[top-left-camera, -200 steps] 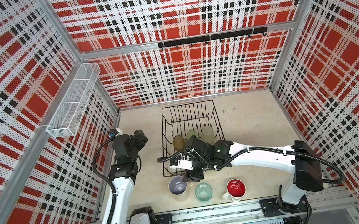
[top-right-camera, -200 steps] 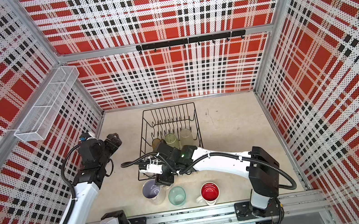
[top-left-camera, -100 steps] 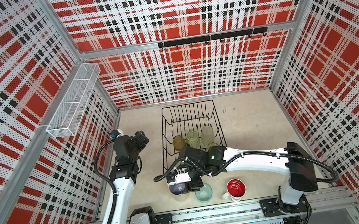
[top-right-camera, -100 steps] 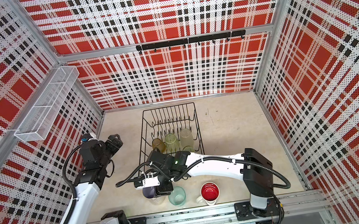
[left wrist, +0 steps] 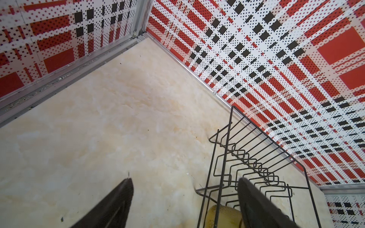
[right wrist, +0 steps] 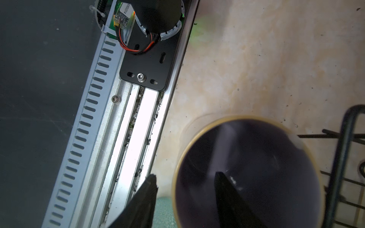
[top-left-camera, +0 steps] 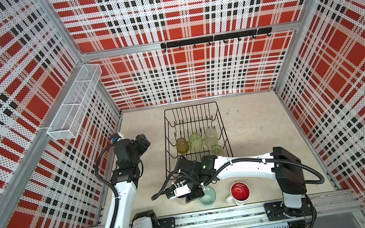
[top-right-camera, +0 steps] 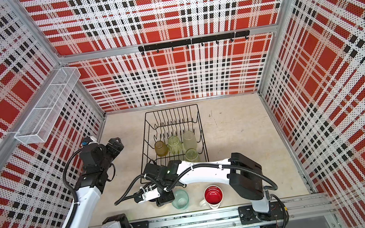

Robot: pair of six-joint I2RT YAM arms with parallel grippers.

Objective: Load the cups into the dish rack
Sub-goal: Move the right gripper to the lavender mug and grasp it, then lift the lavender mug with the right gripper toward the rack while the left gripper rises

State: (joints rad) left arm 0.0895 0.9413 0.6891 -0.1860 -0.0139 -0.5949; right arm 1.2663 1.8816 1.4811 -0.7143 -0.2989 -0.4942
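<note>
My right gripper (right wrist: 185,175) straddles the wall of the pink mug (right wrist: 256,154): one finger inside its dark lavender bowl, one outside, with gaps showing on both sides. In both top views the right gripper (top-left-camera: 191,195) covers that mug. The teal tumbler (top-left-camera: 207,196) and the white mug with a red inside (top-left-camera: 240,191) stand beside it. The dish rack (top-left-camera: 167,131) holds the amber (top-left-camera: 182,145), green (top-left-camera: 195,141), frosted (top-left-camera: 210,137) and second green (top-left-camera: 216,149) tumblers. My left gripper (top-left-camera: 143,143) hangs open and empty, left of the rack.
A white mesh shelf (top-left-camera: 73,105) hangs on the left wall and a black hook rail (top-left-camera: 214,38) on the back wall. The aluminium base rail (top-left-camera: 215,216) runs close in front of the cups. Plaid walls enclose three sides.
My right gripper has swung from the rack's front edge forward, come down over the pink mug, and its jaws have narrowed. The left arm has barely moved.
</note>
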